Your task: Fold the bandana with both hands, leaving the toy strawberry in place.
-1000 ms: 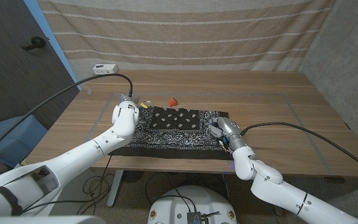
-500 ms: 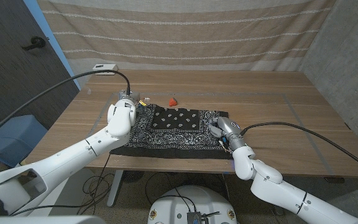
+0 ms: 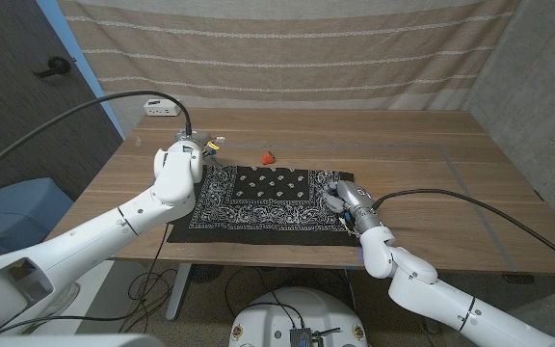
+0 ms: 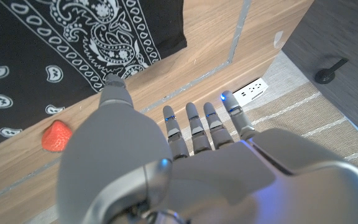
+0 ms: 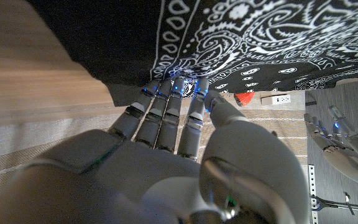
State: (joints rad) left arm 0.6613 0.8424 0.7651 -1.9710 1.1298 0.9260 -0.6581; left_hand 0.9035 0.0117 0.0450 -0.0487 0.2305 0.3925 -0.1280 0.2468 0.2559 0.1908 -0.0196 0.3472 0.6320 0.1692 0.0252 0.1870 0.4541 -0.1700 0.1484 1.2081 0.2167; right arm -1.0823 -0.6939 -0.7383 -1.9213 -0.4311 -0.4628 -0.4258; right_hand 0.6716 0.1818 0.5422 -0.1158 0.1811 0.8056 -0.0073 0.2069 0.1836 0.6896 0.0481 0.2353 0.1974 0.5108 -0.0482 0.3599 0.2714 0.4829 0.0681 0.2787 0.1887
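Observation:
The black paisley bandana lies spread in the middle of the table, with a plain black strip along its near edge. A small red toy strawberry sits on the wood just beyond its far edge. My left hand hovers off the bandana's far left corner; in its wrist view that left hand has straight, spread fingers and holds nothing. My right hand is at the bandana's right edge. In the right wrist view its fingertips touch the cloth's edge with the thumb close by; a pinch cannot be made out.
A white power strip lies at the table's far left corner. Grey tape lines mark a rectangle on the wood. A striped curtain hangs behind the table, and bare wood stretches to the right of the bandana.
My left arm has lifted off the bandana's left side and swung left and back, uncovering that side of the cloth. The right hand, bandana and strawberry have stayed put.

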